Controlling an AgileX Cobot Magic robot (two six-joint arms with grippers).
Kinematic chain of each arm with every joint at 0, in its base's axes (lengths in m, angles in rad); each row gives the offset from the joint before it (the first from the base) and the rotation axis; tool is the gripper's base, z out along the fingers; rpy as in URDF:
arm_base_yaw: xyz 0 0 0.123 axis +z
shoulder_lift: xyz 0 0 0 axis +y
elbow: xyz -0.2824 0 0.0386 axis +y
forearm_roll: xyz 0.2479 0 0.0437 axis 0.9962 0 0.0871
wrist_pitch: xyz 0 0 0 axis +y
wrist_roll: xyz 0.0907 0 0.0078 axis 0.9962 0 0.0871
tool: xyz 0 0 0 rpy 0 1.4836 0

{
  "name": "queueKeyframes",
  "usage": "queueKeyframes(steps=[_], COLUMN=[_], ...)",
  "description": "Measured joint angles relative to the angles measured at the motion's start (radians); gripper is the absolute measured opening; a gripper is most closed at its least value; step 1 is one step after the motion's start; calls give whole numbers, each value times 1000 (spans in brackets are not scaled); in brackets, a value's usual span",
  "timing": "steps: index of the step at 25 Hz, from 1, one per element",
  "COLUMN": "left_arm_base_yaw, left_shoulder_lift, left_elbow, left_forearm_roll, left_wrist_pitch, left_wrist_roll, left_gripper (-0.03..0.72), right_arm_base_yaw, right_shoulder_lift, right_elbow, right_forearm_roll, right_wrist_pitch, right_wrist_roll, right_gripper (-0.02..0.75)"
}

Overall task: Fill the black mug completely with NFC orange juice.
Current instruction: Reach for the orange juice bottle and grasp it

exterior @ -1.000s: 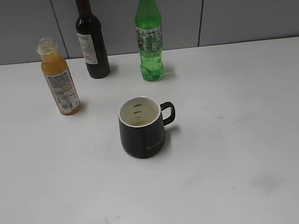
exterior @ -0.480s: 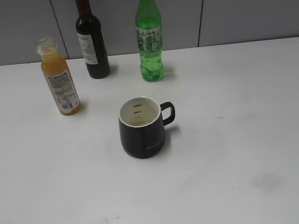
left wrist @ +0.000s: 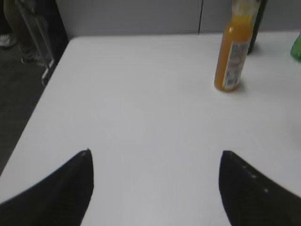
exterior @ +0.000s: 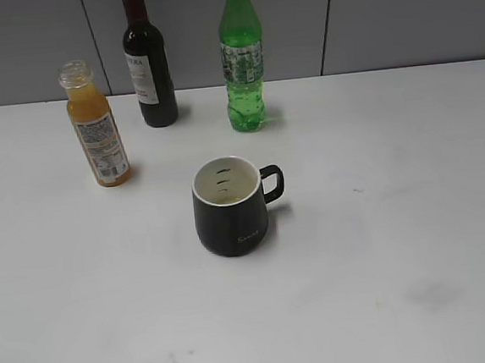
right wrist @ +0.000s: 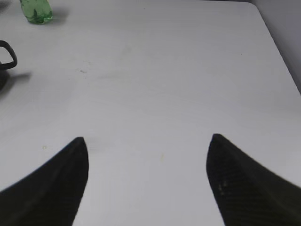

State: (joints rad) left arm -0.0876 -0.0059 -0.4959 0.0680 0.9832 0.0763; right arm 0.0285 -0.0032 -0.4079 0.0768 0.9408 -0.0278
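A: Standing upright near the middle of the white worktop (exterior: 399, 219), the black mug (exterior: 231, 206) is showing its white inside and its loop handle, which is pointing toward the right of the exterior view. The NFC orange juice (exterior: 96, 126) is standing capless to the mug's left and farther back, well apart from it. A dark wine bottle (exterior: 148, 62) and a green plastic bottle (exterior: 242, 58) are standing behind, by the grey wall. Neither arm is appearing in this view.

B: Each wrist view is supplying what the exterior view is missing. The left gripper (left wrist: 155, 188) is hanging over bare worktop with its dark fingers spread wide and nothing between them; the juice bottle (left wrist: 232, 52) is standing ahead and to the right, well apart. This view is also showing the worktop's left edge and the dark floor beyond it.

A: And the right side?

B: The right gripper (right wrist: 146, 181) is likewise gaping wide and gripping nothing. Only the mug's handle (right wrist: 5, 59) is entering at the left edge, with the base of the green bottle (right wrist: 35, 10) at top left. The juice bottle is lying outside this view.
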Motion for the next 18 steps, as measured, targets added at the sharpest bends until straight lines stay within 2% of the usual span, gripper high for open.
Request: queueKeyframes(steps=[3, 7, 14, 18], left_arm_base_yaw=[0, 0, 0, 0], left_shoulder_lift=[17, 169, 593, 887], left_elbow=[-2, 10, 92, 101], left_forearm_roll=[0, 0, -7, -21], left_wrist_pitch=[-194, -452, -1090, -1373], left_wrist_roll=[0, 0, 0, -20], left_gripper=[643, 642, 634, 629], right_arm_base_yaw=[0, 0, 0, 0], right_shoulder_lift=[0, 0, 0, 0], right_elbow=[0, 0, 0, 0], right_forearm_roll=[0, 0, 0, 0], right_wrist_pitch=[0, 0, 0, 0], right_wrist_roll=[0, 0, 0, 0], right_gripper=[592, 592, 592, 592])
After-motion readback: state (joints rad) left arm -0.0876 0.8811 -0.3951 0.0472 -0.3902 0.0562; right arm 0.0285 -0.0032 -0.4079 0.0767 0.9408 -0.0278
